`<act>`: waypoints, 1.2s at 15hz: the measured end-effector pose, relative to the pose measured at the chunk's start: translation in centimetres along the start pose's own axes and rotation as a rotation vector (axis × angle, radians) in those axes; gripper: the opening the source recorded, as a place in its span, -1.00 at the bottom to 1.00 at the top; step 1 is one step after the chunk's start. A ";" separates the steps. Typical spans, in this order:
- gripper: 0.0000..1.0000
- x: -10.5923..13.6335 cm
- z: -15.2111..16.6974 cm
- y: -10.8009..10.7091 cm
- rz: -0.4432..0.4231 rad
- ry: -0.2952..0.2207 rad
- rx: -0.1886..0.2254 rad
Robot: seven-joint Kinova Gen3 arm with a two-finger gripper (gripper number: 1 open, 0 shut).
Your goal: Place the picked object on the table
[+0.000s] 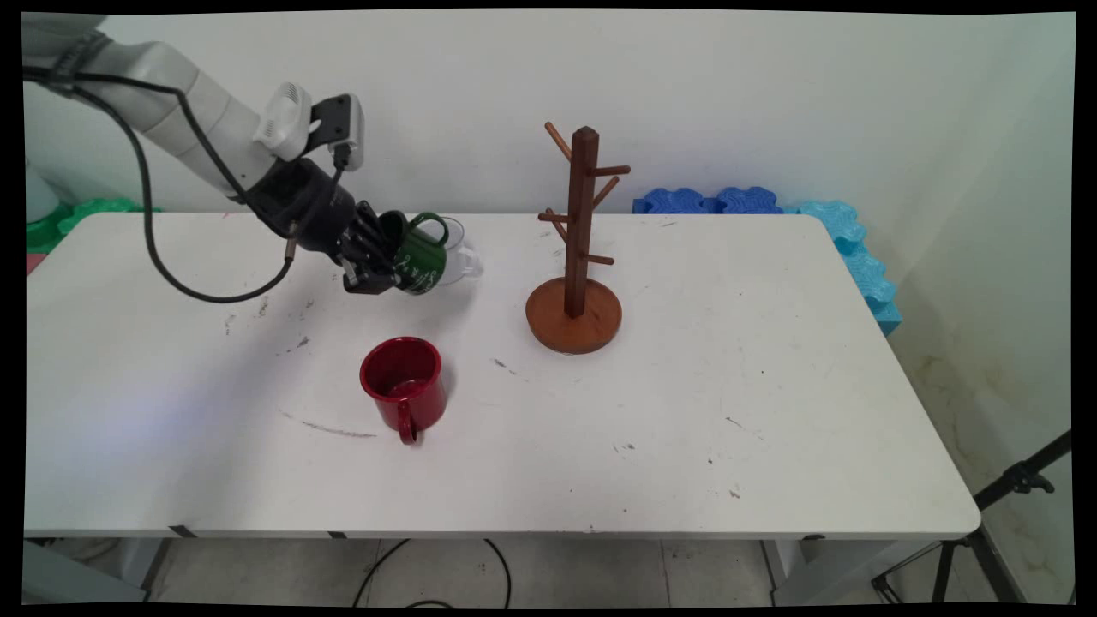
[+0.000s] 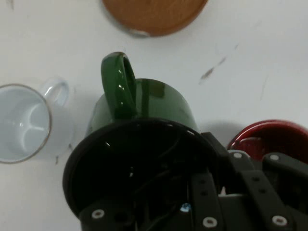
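white table, long, scuffed with small dark marks and a faint curved streak near its front left. pale wall behind it. blue foam blocks run along the far right corner and down the right side; green foam blocks show at the far left edge. a black tripod stands on the floor at lower right; a black cable loops under the table's front edge.

wooden mug tree right of centre: dark brown post with angled pegs, standing upright on a round orange-brown base. in the hand view the base shows at the top edge.

gripper at the table's far left-centre, tilted down to the right, a black cable hanging from the arm. it is clamped on the green mug, one finger inside the mouth and one outside, gripping the rim. the mug is lifted off the table and tipped on its side, mouth toward the hand, handle uppermost. glossy dark green, black inside, some white marking on the body.

white mug just behind and beside the green mug, upright on the table, handle toward the green mug in the hand view.

red mug upright, nearer the front, well apart from the gripper, handle pointing toward the table's front edge.
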 end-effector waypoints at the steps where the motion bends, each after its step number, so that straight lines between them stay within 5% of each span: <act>1: -1.00 0.0 0.2 -0.3 0.007 -0.012 0.001; 10: -1.00 0.7 4.3 -3.3 0.046 -0.159 -0.025; 18: -1.00 1.3 6.9 -4.4 0.035 -0.239 -0.066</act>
